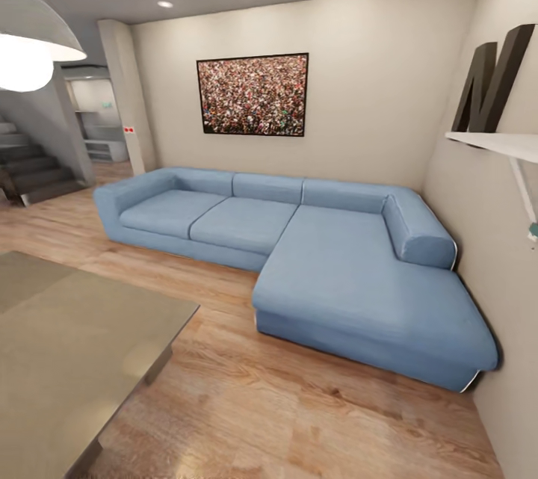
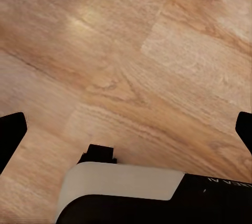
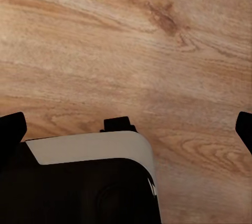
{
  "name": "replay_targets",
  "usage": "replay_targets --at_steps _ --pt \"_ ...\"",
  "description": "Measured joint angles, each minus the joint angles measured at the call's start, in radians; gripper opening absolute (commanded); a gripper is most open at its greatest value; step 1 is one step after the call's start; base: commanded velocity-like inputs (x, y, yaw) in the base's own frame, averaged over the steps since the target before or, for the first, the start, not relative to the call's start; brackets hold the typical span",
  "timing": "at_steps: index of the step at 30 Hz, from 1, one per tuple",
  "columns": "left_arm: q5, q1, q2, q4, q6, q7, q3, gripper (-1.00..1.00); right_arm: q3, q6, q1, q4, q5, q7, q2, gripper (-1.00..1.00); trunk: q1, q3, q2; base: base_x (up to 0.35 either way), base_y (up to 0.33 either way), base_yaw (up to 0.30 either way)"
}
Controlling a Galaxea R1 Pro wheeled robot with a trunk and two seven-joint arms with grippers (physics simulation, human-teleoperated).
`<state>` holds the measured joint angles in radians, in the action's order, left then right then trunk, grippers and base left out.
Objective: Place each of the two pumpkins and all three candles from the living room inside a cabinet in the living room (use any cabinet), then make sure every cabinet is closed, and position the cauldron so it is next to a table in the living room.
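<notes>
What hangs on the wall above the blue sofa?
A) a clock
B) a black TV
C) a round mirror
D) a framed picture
D: a dark-framed picture of dense, many-coloured speckles hangs on the beige wall straight above the sofa.
</notes>
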<state>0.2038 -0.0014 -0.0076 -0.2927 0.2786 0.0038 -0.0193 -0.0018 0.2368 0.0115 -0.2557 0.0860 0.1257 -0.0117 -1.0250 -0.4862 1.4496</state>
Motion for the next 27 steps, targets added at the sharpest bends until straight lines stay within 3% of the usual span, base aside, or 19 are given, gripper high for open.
replay_targets --at_steps 27 --pt "-0.002 0.000 0.000 0.006 0.001 0.000 0.000 1.00 0.000 0.000 0.000 0.000 0.000 0.000 0.000 1.00 0.000 0.000 0.000 0.000 0.000 0.293"
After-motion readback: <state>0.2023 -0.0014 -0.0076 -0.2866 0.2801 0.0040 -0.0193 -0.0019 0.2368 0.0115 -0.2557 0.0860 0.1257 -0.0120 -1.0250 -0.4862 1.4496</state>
